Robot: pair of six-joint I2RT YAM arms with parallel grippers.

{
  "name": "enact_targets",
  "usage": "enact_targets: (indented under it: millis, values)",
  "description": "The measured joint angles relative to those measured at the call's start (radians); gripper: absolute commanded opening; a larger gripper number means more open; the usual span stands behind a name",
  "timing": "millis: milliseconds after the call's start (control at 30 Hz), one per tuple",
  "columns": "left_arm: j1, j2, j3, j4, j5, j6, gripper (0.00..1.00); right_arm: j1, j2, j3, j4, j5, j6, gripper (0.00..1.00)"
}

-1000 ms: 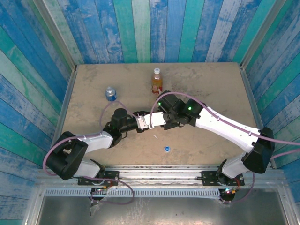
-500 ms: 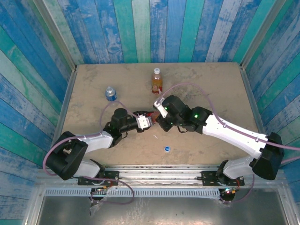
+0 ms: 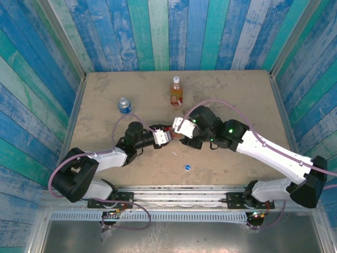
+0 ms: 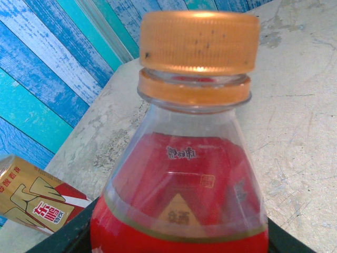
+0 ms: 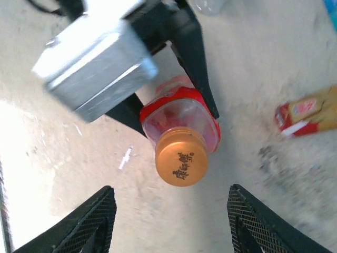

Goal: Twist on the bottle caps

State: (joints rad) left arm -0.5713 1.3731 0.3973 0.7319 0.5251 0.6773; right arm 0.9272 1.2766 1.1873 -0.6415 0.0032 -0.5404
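My left gripper [image 3: 162,137] is shut on the body of the red bottle [image 4: 184,184] and holds it off the table, neck pointing at my right gripper. An orange cap [image 4: 199,42] sits on the neck. In the right wrist view that orange cap [image 5: 181,158] lies just beyond my right gripper [image 5: 171,190], which is open, both fingers [image 5: 89,226] standing clear of the cap. From above, the right gripper [image 3: 180,133] meets the red bottle [image 3: 171,133] at the table's middle. A blue cap [image 3: 187,167] lies loose near the front edge.
The amber tea bottle [image 3: 176,90] stands upright at the back centre, and the blue-label bottle [image 3: 124,105] stands to its left. Raised rails and blue plank walls [image 3: 158,31] close in the tan table [image 3: 237,95]. A small white scrap [image 3: 174,154] lies in front of the grippers.
My right gripper has opened and let go of the orange cap, and it is still close to the bottle's neck. The left gripper keeps the red bottle in place.
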Motion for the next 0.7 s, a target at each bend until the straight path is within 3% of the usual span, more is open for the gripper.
enact_targets:
  millis: [133,267,433,700]
  values:
    - [0.000,0.000,-0.002,0.004,-0.008,0.000,0.52,0.000,0.024,0.053,-0.049,-0.004,-0.263,0.54]
    - [0.000,0.000,-0.004,0.008,-0.011,0.000,0.52,-0.001,0.064,0.100,-0.078,-0.005,-0.413,0.51]
    - [0.000,0.000,-0.004,0.008,-0.011,0.000,0.52,-0.004,0.116,0.111,-0.092,-0.009,-0.509,0.48]
    - [0.000,0.000,-0.006,0.006,-0.019,0.007,0.52,-0.048,0.153,0.111,-0.066,-0.066,-0.549,0.30]
